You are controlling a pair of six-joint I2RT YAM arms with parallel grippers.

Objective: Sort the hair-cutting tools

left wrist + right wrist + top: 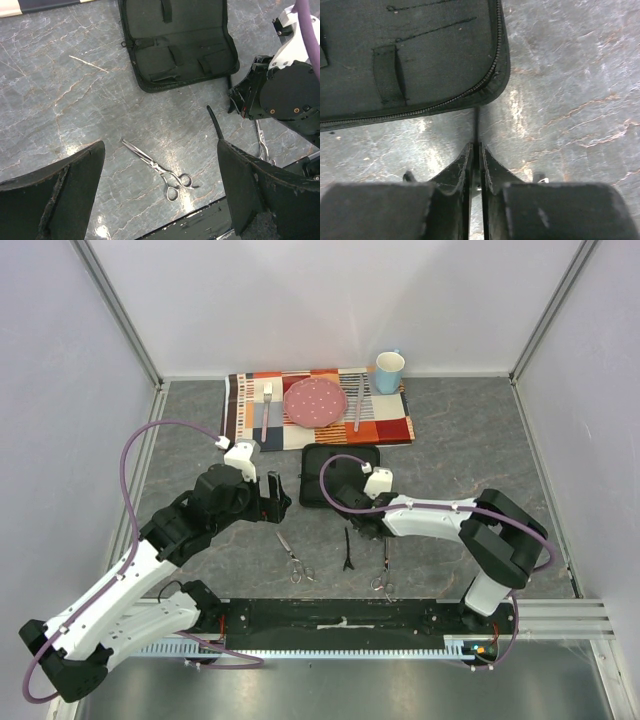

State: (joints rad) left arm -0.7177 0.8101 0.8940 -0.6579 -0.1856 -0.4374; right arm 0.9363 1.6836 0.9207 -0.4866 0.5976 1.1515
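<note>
Right wrist view shows the right pincer (476,150) clenched on a thin black strip (477,127); I cannot tell whether it is a clip or a comb. Its free end pokes ahead of the fingertips toward the zipped rim of the open case (420,60) just beyond. Gripping it edge-on at one end probably leaves the rest free to slide into a pocket. The left pincer (161,146) hangs released above the table (60,90), fingers spread wide. A pair of scissors (155,166) lies flat beneath the gap. A second pair of scissors (261,145) lies off to that pincer's right, on the base side of the right pincer. A loose black clip (216,125) rests between the two pairs. Count: two scissors, one clip lying loose, one strip held, one case.
</note>
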